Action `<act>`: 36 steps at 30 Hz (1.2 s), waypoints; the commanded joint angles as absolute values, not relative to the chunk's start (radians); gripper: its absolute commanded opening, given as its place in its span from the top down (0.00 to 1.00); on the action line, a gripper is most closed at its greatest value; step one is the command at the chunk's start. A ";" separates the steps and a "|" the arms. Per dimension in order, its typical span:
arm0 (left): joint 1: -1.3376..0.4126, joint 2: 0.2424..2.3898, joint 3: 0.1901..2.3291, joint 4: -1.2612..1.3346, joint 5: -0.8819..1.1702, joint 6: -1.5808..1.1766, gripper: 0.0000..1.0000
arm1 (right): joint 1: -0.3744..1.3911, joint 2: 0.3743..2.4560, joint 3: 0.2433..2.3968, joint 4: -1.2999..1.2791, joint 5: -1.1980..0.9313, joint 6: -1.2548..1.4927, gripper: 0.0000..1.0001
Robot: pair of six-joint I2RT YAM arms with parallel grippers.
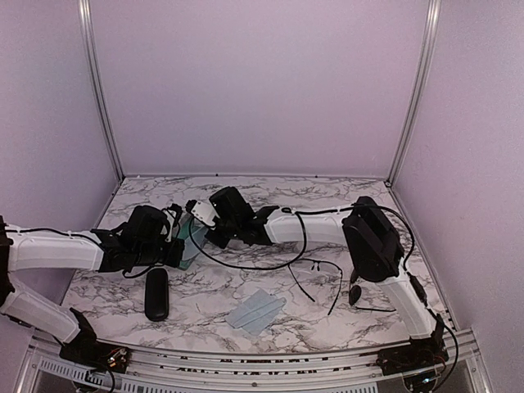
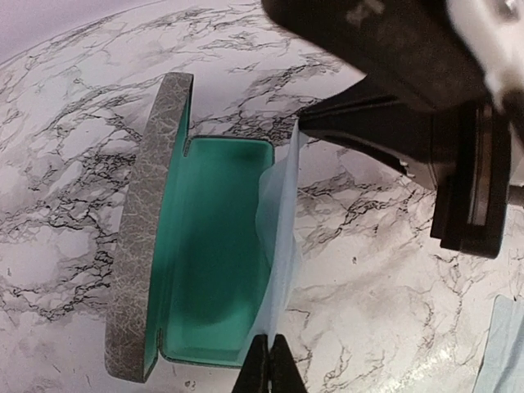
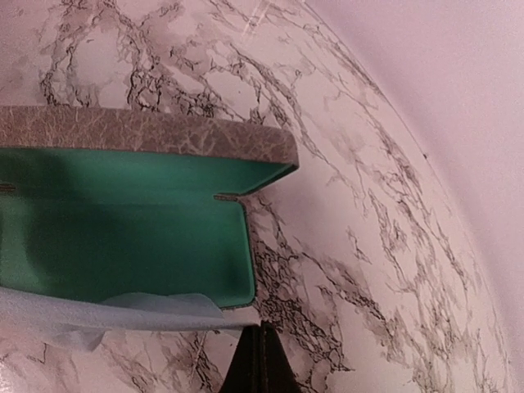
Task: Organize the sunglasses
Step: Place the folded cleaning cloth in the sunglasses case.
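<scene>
Teal-lined and open, the grey case [image 2: 151, 221] lies on the marble table [image 1: 327, 196] between the two arms, its lid standing up on the far side. A pale blue cloth [image 2: 278, 221] drapes along its front rim. The left gripper [image 2: 268, 368] has its fingers pressed together on the cloth's lower end and seems to pinch it. The right gripper [image 3: 259, 360] is closed to a wedge at the opposite front corner of the case, and whether it nips cloth, rim or nothing I cannot tell. The sunglasses lie well apart from all this, out on the marble near the right arm's base: one pair [image 1: 323, 264] with its arms splayed, the other pair [image 1: 354, 292] just beside it. The step in hand looks like readying the case. To do it well, the cloth should either lie flat in the tray or be drawn fully clear, moved slowly so the light case does not slide or snap shut. The thin wire frames are probably best taken at the bridge.
</scene>
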State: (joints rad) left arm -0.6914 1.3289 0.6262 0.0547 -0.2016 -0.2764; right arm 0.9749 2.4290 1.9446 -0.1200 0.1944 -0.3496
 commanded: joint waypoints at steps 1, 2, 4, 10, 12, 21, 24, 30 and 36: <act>-0.687 1.305 0.645 -0.024 -0.119 -0.299 1.00 | 0.959 2.327 1.906 -0.056 0.258 -0.344 1.00; -0.688 1.306 0.647 -0.023 -0.113 -0.302 1.00 | 0.960 2.321 1.897 -0.054 0.259 -0.344 1.00; -0.693 1.308 0.648 -0.022 -0.110 -0.308 1.00 | 0.960 2.316 1.886 -0.053 0.263 -0.342 1.00; -0.695 1.333 0.632 -0.004 -0.116 -0.323 1.00 | 0.959 2.325 1.875 -0.058 0.282 -0.350 1.00; -0.694 1.344 0.632 -0.004 -0.105 -0.330 1.00 | 0.959 2.326 1.871 -0.059 0.295 -0.354 1.00; -0.695 1.331 0.634 -0.014 -0.008 -0.356 1.00 | 0.960 2.335 1.873 -0.071 0.297 -0.370 1.00; -0.695 1.354 0.617 -0.004 -0.037 -0.366 1.00 | 0.959 2.354 1.889 -0.075 0.292 -0.364 1.00; -0.688 1.399 0.604 0.008 -0.151 -0.366 1.00 | 0.959 2.396 1.935 -0.084 0.268 -0.354 1.00; -0.687 1.435 0.609 0.015 -0.172 -0.358 1.00 | 0.959 2.439 1.998 -0.104 0.260 -0.353 1.00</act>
State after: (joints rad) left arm -0.6907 1.4151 0.6296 0.0563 -0.1440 -0.3595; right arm 0.9787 2.4107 1.9186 -0.0986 0.2222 -0.3668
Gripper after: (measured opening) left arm 0.007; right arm 0.007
